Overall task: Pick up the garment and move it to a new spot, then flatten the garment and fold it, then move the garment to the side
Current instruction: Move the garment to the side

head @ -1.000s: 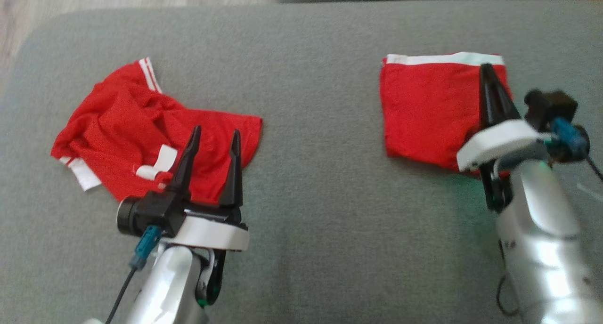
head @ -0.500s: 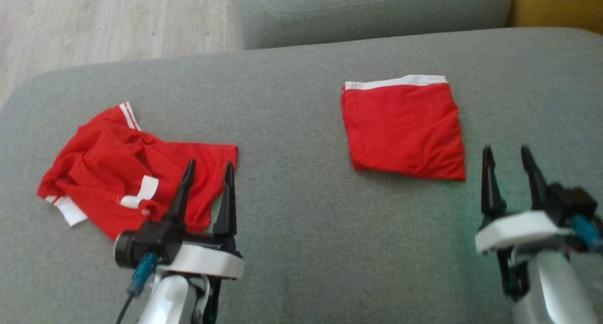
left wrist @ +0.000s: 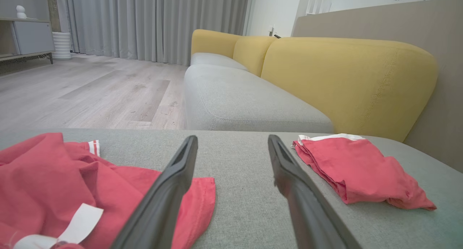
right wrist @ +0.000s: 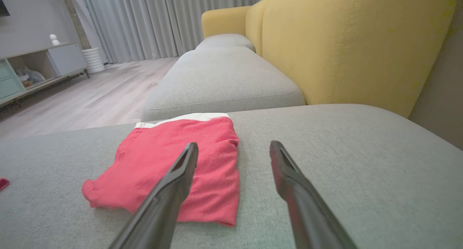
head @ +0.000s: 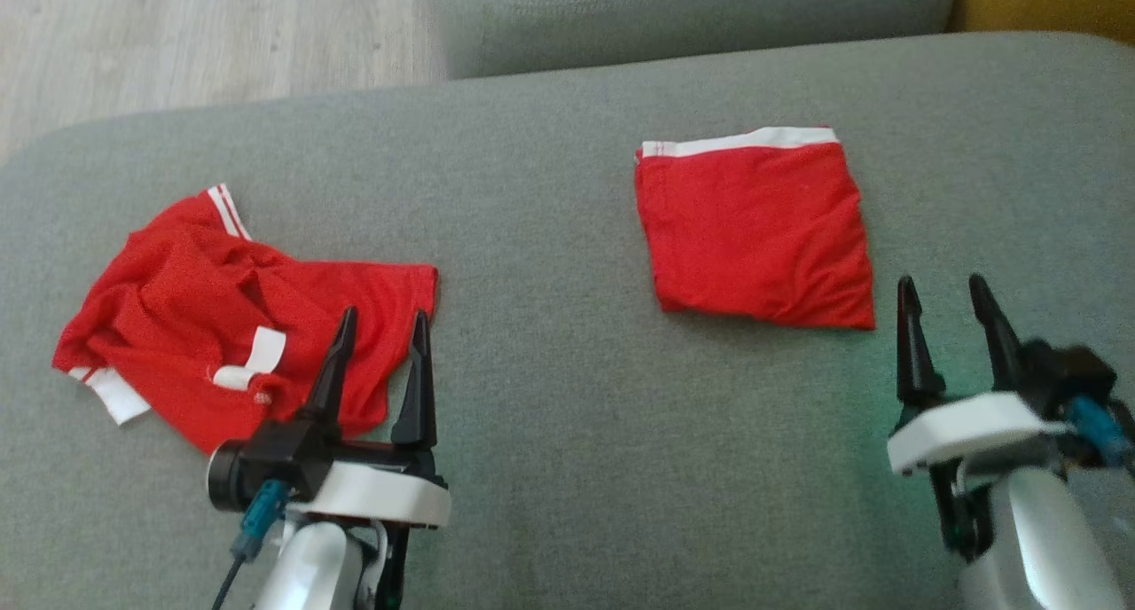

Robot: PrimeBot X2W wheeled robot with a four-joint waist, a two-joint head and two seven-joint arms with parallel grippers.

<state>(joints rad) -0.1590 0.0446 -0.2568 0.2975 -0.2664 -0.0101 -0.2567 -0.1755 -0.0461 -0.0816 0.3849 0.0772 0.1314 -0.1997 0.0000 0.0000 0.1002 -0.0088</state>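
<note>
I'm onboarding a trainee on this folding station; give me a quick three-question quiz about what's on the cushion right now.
1. True or false: the folded garment lies nearer the right gripper than the left gripper.
2. The left gripper's fingers are: A) shut on cloth; B) open, empty.
3. Fill in: the crumpled garment has ___ trim.
Key: 1 true; 2 B; 3 white.

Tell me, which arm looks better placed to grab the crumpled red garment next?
Left, probably. The left gripper, open, points at the crumpled red garment and overlaps its edge, while the right gripper, also open, sits by the folded red garment, across the grey sofa cushion.
</note>
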